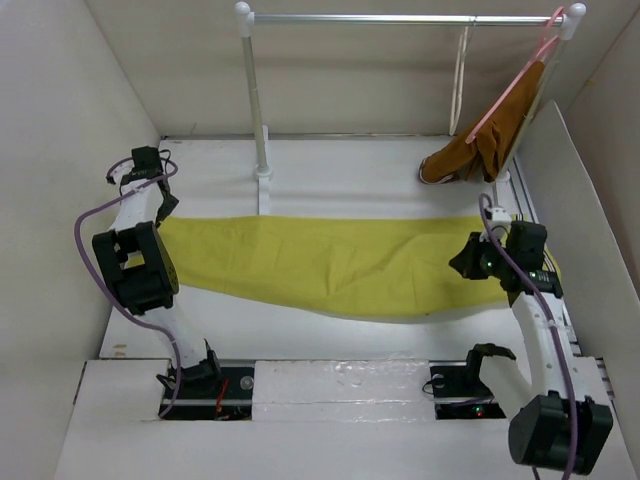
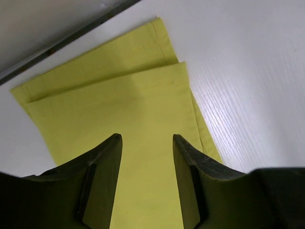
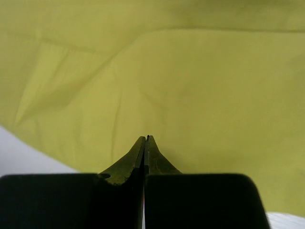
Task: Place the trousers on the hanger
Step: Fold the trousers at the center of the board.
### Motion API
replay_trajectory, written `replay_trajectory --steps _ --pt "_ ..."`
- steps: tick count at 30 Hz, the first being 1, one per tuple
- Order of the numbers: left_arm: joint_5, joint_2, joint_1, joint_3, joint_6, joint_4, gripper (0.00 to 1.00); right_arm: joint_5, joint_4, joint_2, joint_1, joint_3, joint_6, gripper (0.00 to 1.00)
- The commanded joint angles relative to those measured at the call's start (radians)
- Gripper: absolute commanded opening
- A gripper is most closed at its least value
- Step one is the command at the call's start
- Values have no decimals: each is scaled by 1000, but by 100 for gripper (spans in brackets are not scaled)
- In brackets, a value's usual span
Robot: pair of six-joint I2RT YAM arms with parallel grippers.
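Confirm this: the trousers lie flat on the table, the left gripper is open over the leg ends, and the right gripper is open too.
Wrong on the right gripper: it is shut, fingers pressed together over the trousers, as the right wrist view shows. The rest stands.

Rail (image 1: 400, 18): thin metal bar running across the back, with white end caps.
Post (image 1: 256, 110): white upright under the rail's left end, its foot on the table.
Pink hanger (image 1: 505, 90): hangs tilted at the rail's right end.
Rust-brown garment (image 1: 495, 135): draped on the pink hanger, its lower end bunched on the table.
Table (image 1: 350, 170): white.
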Motion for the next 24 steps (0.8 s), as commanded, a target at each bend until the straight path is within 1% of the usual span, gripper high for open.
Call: replay_trajectory --steps 1,2,4,5,7,8,9,12,13,14,15,22,24 --pt "4 69 5 74 44 44 42 -75 59 36 98 -19 -94 0" --pt "-7 84 5 94 45 35 41 -55 42 48 150 -11 -127 0" --pt "-37 135 5 162 55 27 41 -33 -5 88 186 6 -163 4" --pt "-50 152 5 183 58 21 41 -33 -2 96 213 3 -174 15" --pt "-65 212 5 247 59 6 41 -41 -8 122 235 3 -178 25" --pt "-65 231 5 266 58 -2 40 -50 -7 126 256 6 -177 32" --pt "-70 260 5 286 58 -2 40 -52 -5 130 267 9 -177 35" --pt "-104 300 -4 304 61 6 36 -6 -16 126 302 24 -177 37" --pt "-120 308 -4 307 61 4 29 2 -25 133 302 32 -178 37" --pt "-133 314 -4 309 55 -5 25 7 -30 136 302 38 -183 37" --pt "-146 327 -4 306 47 -16 24 10 -33 140 302 41 -189 37" --pt "-134 354 -4 297 56 -2 23 37 -33 169 302 53 -201 37" --pt "-113 367 -4 310 72 9 25 19 -24 180 302 46 -206 37"
